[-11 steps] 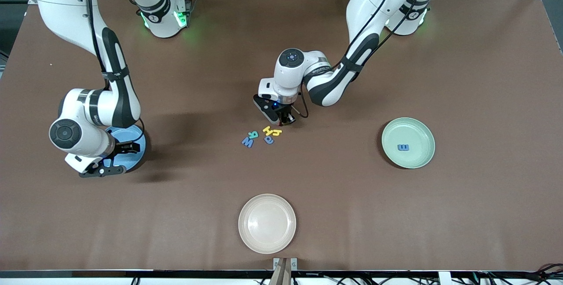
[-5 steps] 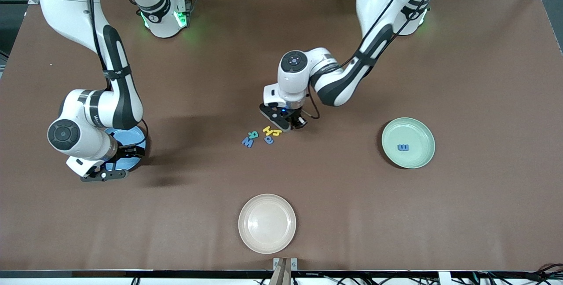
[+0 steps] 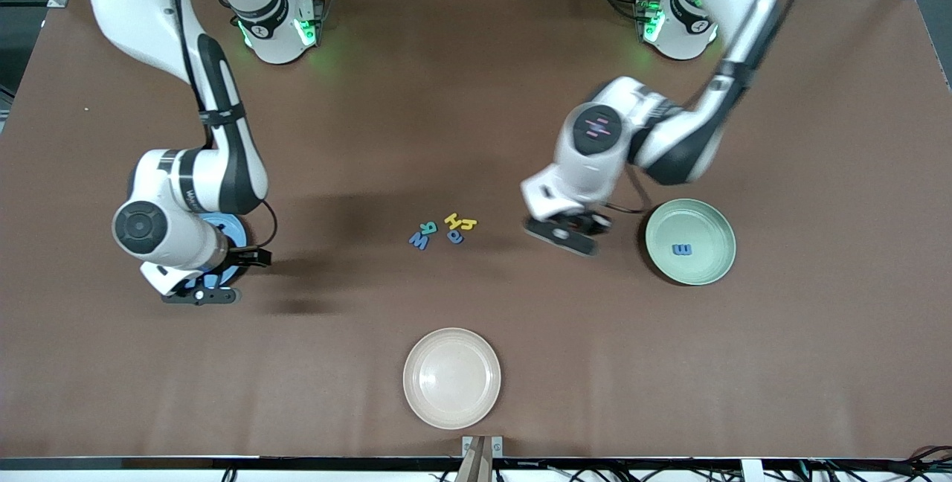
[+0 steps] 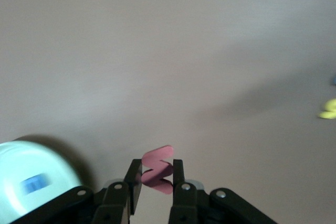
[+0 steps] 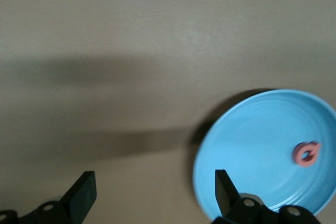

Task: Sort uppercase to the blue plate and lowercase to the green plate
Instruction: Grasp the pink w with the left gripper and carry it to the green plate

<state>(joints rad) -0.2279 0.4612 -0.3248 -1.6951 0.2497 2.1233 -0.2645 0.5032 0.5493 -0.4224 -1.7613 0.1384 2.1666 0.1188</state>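
On the brown counter (image 3: 476, 80), the left end effector (image 4: 156, 182) pinches the red w (image 4: 157, 169) beside the green plate (image 3: 690, 241). Carry it over the middle, then drop low. The right end effector (image 5: 152, 192) hangs open over the blue plate (image 5: 268, 150).

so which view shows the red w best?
Left wrist view: the red w sits pinched in the left end effector, unobstructed. Front view hides it under that arm's wrist. Right wrist view doesn't show it.
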